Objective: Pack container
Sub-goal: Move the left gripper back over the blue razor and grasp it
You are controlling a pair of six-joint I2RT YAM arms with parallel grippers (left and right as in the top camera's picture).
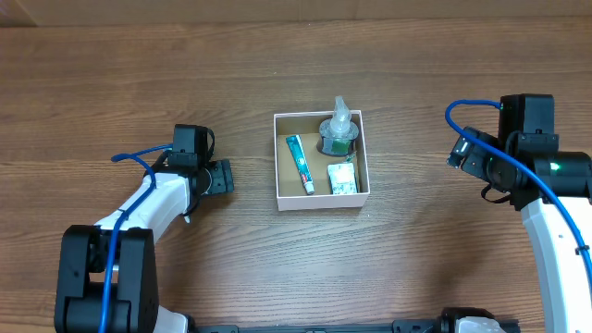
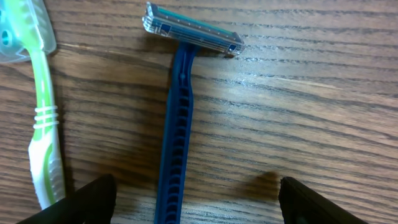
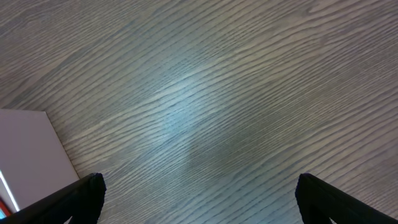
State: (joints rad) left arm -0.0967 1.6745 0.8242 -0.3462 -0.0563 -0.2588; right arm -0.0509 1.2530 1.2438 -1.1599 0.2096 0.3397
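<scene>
Wood-grain surface (image 1: 111, 83) fills the overhead view. Both arms are on it, left arm (image 1: 148, 199) at lower left, right arm (image 1: 555, 213) at the right edge.

The container (image 1: 319, 201) sits just right of centre between the two arms, open side up, with white walls and a brown floor. It is apart from both grippers.

Left gripper (image 1: 222, 178) sits low over the surface, a little left of the container. In its wrist view I read the jaws as spread wide, with nothing clamped between them. Right gripper (image 1: 460, 153) is well off to the container's right; its jaws are also wide apart over bare wood.

Inside the container:
- a clear-capped bottle (image 1: 339, 129) in the far right corner
- a green-and-white tube (image 1: 299, 164) lying along the left wall
- a small white-green packet (image 1: 342, 179) in the near right corner

Left wrist view: a blue razor (image 2: 180, 124) lies flat, its head at the far end and its handle running back between the open jaws. Neither jaw touches it. A green-and-white toothbrush (image 2: 43, 124) lies beside the razor, apart from it, its head under a clear cap.
</scene>
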